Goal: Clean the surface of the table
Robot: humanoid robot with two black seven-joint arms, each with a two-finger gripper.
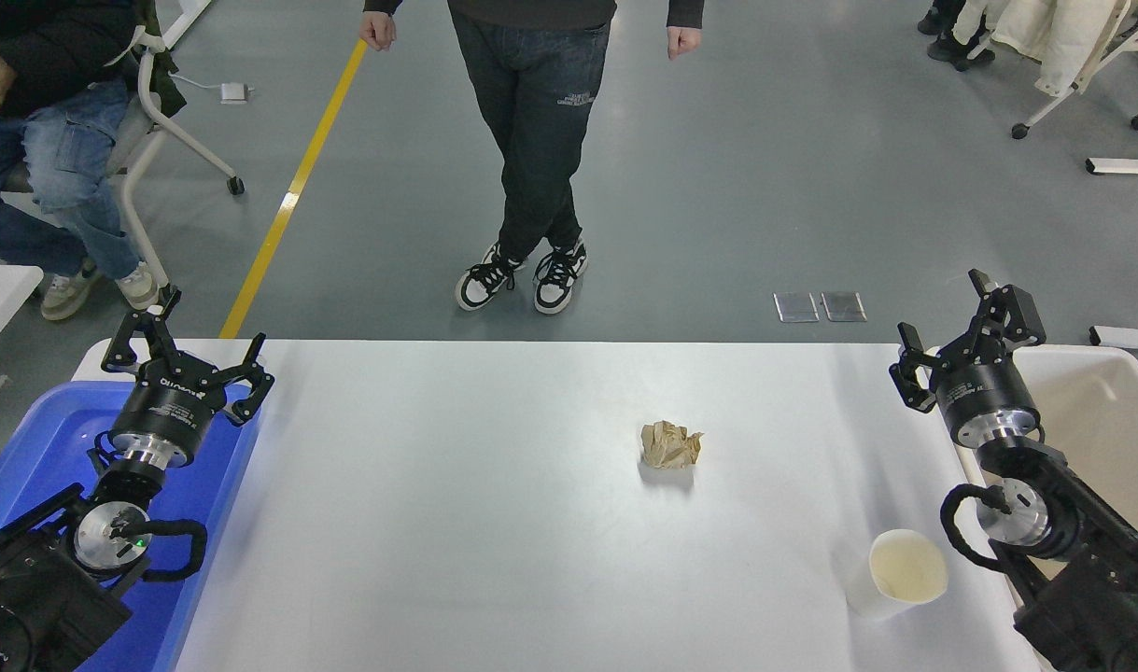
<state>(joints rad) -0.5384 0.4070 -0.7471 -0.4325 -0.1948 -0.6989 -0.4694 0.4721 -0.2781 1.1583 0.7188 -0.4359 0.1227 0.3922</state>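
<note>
The white table surface (456, 523) fills the lower half of the head view. A crumpled brown paper ball (670, 445) lies on it right of centre. A white paper cup (898, 573) stands near the front right. My right gripper (951, 325) hovers open at the table's far right edge, well away from both items, with nothing between its fingers. My left gripper (184, 347) is parked open at the far left corner, over the edge of the blue tub (27, 448).
A beige bin (1105, 420) sits off the table's right edge, behind my right arm. A person stands at the far side, shoes (522, 273) near the table's middle. Another person sits at the upper left.
</note>
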